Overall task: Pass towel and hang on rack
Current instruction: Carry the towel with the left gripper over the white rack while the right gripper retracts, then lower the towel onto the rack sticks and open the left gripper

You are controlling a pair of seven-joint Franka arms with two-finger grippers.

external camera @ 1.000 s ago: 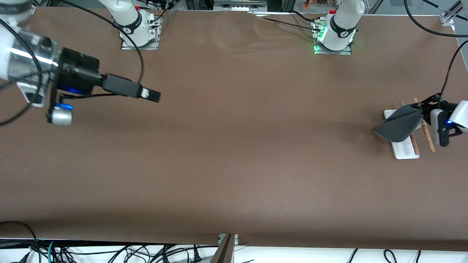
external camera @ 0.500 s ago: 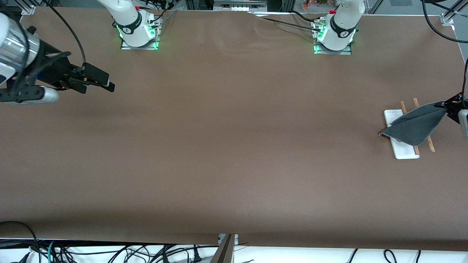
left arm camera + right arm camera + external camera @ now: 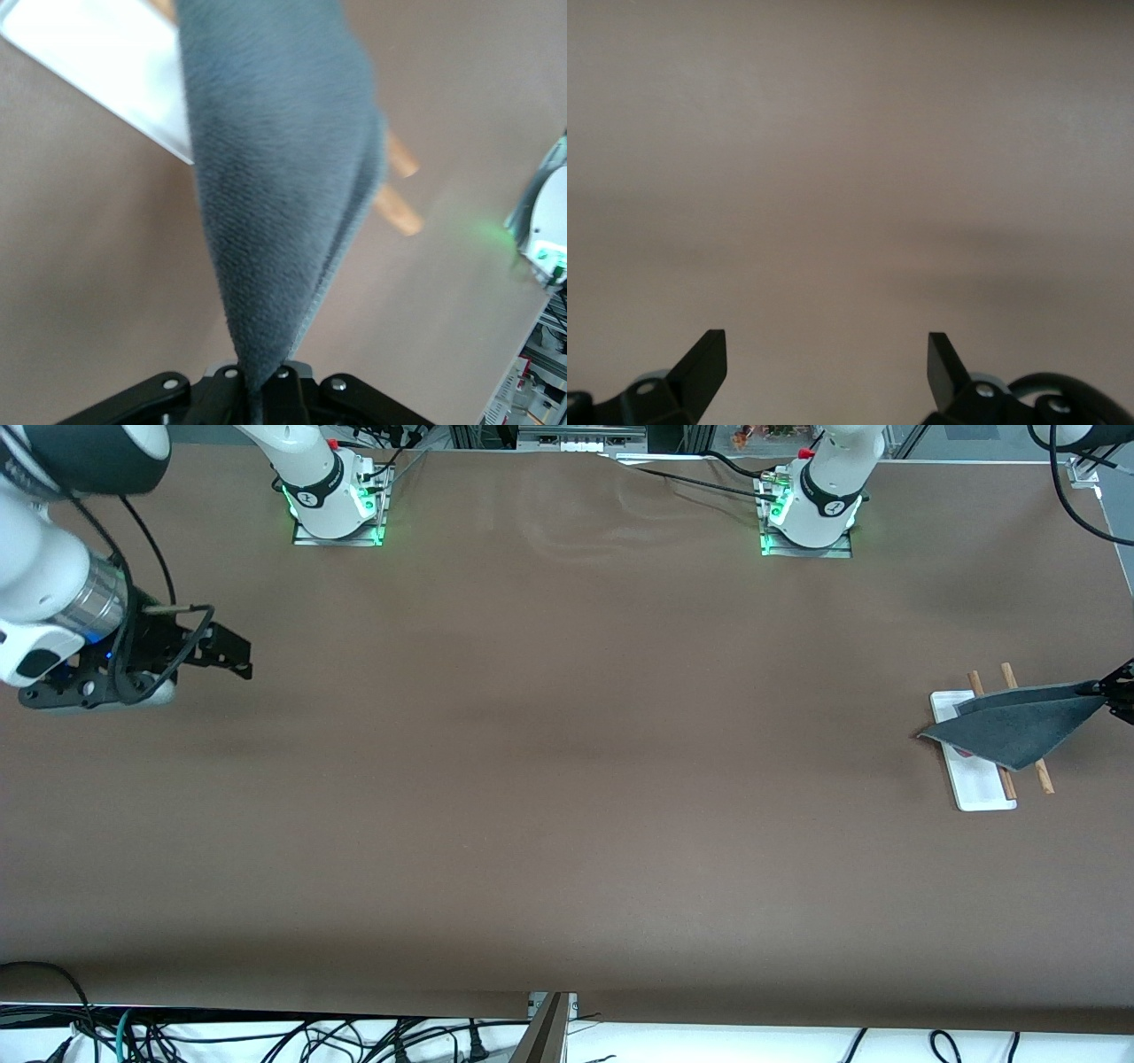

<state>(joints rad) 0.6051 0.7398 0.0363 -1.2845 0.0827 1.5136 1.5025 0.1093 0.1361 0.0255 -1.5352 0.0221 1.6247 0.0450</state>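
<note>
Looking through my left wrist view, I see the left gripper (image 3: 260, 390) pinching a corner of the grey towel (image 3: 283, 177); the front view shows that pinch too. Towel hangs over the rack (image 3: 983, 784), at the left arm's end of the brown tabletop (image 3: 567, 779). My right gripper (image 3: 827, 363) has pulled back since before, its fingers wide open, holding nothing.
</note>
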